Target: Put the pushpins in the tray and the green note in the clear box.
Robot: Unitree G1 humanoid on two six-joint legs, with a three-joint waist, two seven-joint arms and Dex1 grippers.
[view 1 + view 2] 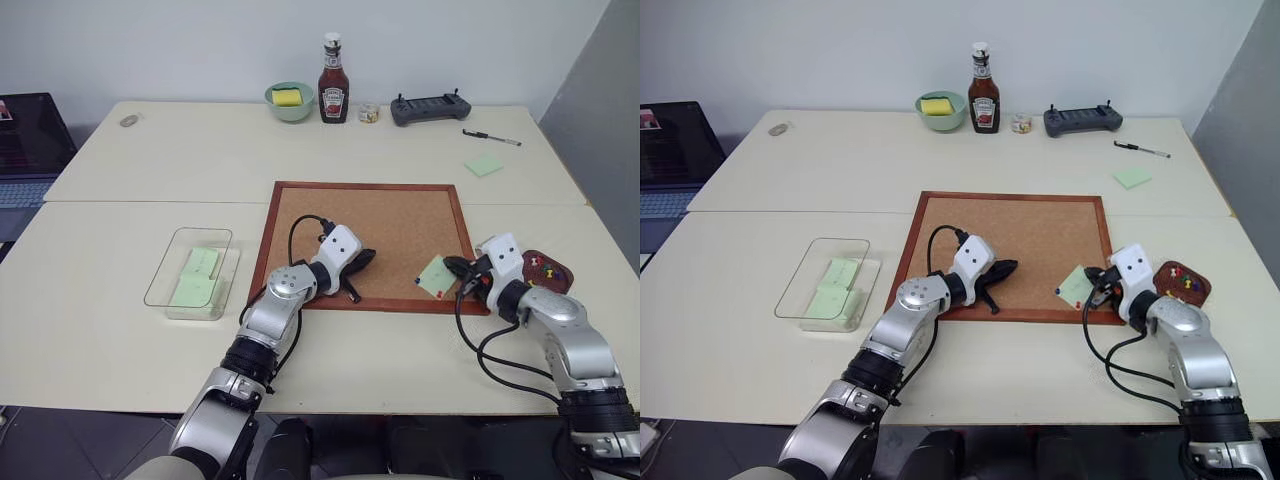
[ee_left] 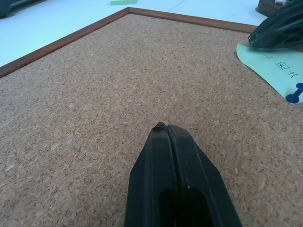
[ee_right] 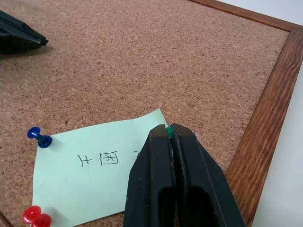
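Note:
The green note [image 3: 85, 179] lies on the corkboard [image 1: 400, 220] near its front right corner, pinned by a blue pushpin [image 3: 39, 137] and a red pushpin [image 3: 35, 217]. My right gripper [image 3: 169, 128] is shut at the note's corner, with a small green pin head pinched between its tips. Just right of the board sits the dark tray [image 1: 566, 278], holding a few pins. My left gripper [image 1: 368, 258] rests shut and empty on the cork near the board's front edge. The clear box [image 1: 158, 272] stands left of the board with pale green notes inside.
Along the table's far edge stand a ketchup bottle [image 1: 333, 80], a green bowl [image 1: 289, 100] with a yellow sponge, a small jar [image 1: 369, 113] and a black controller [image 1: 430, 107]. A pen [image 1: 491, 137] and another green note [image 1: 484, 165] lie at the far right. A laptop [image 1: 25, 140] sits at the left.

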